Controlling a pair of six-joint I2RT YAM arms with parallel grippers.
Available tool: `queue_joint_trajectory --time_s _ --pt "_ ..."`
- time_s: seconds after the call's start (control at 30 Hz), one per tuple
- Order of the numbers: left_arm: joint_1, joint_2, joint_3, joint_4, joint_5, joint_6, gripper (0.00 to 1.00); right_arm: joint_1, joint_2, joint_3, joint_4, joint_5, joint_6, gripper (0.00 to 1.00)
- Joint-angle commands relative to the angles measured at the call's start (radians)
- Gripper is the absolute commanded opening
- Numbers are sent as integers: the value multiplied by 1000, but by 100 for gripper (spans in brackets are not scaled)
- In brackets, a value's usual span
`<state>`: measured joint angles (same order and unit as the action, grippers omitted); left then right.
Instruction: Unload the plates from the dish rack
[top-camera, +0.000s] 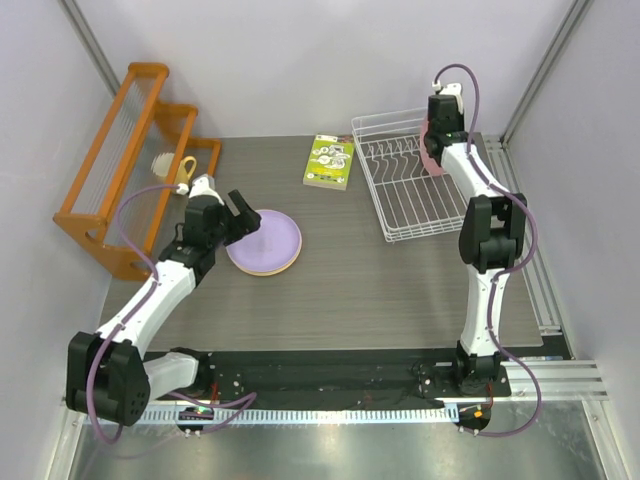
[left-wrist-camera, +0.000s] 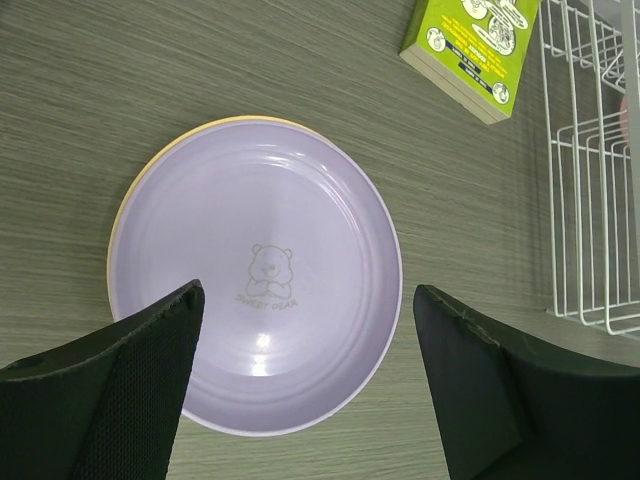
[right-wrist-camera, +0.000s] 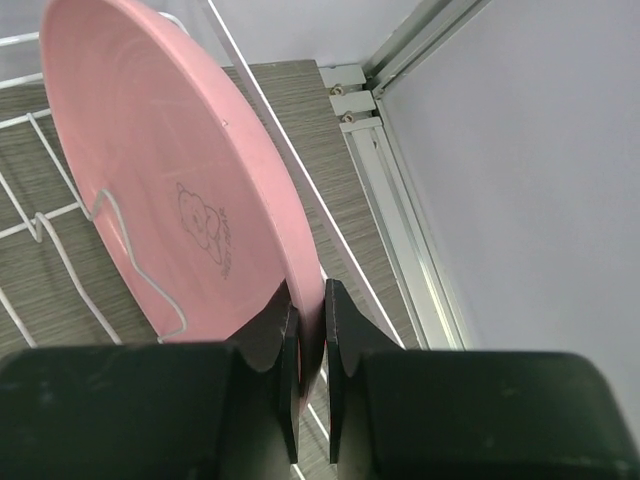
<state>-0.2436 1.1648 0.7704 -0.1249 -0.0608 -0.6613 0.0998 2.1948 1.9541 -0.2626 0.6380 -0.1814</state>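
The pale lilac plate (top-camera: 266, 239) lies flat on the table on top of the orange-yellow plate (top-camera: 262, 271), whose rim shows at its edge (left-wrist-camera: 150, 170). My left gripper (top-camera: 240, 215) hovers open over the lilac plate (left-wrist-camera: 260, 290), holding nothing. The pink plate (top-camera: 428, 150) stands on edge in the white wire dish rack (top-camera: 400, 190) at its right side. My right gripper (right-wrist-camera: 310, 345) is shut on the rim of the pink plate (right-wrist-camera: 160, 170), one finger on each face.
A green-white booklet (top-camera: 329, 162) lies on the table left of the rack, also in the left wrist view (left-wrist-camera: 470, 50). An orange wooden rack (top-camera: 125, 160) stands at the far left with a small white-yellow item (top-camera: 172, 166) beside it. Walls and a metal rail (right-wrist-camera: 400, 200) lie close on the right.
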Motion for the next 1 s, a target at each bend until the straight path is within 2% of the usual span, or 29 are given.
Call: queue_joint_trajectory --time_s 0.0,0.17,0.23,0.3,0.43,0.47,0.57,0.63,0.8,0.9,0.93,0.97 --pt "3 -1 29 44 16 12 85 29 -41 51 92 83 20 1" --pt "1 4 41 31 15 12 85 55 -38 55 160 311 -18 1" --pt "3 7 50 21 18 14 85 64 -64 13 215 371 -85 1" --pt "3 9 53 19 19 15 85 81 -98 -32 374 460 -177 1" --pt "3 7 53 16 18 15 85 101 -144 -142 620 546 -381 1" --pt "3 7 53 15 19 15 85 104 -155 -162 731 558 -423 1" --pt "3 7 53 16 21 14 86 113 -193 -221 880 578 -550 1" --pt "3 9 55 14 30 12 85 115 -216 -236 901 583 -581 1" --pt "3 12 61 16 41 12 85 118 -280 -265 875 603 -566 1" --pt "3 18 69 21 55 14 85 123 -368 -233 520 525 -286 1" --pt "3 22 72 28 58 14 85 123 -394 -201 314 425 -121 1" --pt "3 29 79 36 87 19 86 124 -430 -181 218 387 -43 1"
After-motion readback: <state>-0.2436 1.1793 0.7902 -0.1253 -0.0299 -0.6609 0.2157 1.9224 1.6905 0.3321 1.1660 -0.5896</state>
